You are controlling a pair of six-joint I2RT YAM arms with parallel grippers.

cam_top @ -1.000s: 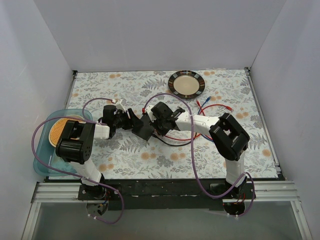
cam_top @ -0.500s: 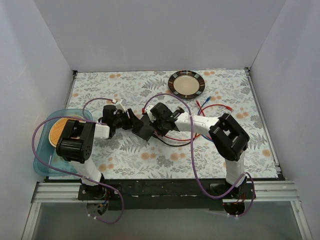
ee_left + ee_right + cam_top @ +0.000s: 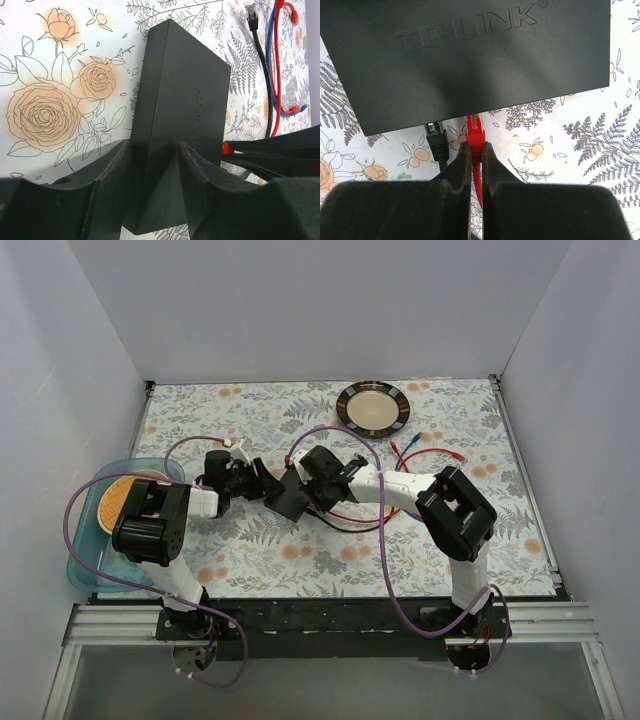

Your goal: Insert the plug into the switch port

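Observation:
The black switch box (image 3: 286, 495) lies mid-table, marked TP-LINK on top in the right wrist view (image 3: 465, 55). My left gripper (image 3: 154, 165) is closing on the box's near end (image 3: 175, 125). My right gripper (image 3: 475, 150) is shut on the red plug (image 3: 475, 134), whose tip meets the box's port edge. A black plug (image 3: 437, 137) sits at that edge just left of it. The ports themselves are hidden under the box's edge. In the top view the right gripper (image 3: 312, 488) is against the box's right side.
A dark-rimmed round plate (image 3: 373, 407) stands at the back. Red, blue and black cables (image 3: 425, 455) lie right of the box. A teal tray (image 3: 85, 550) with an orange plate sits at the left edge. White walls enclose the table.
Both grippers and the box have stayed in place. The left gripper has closed further; the right is still shut.

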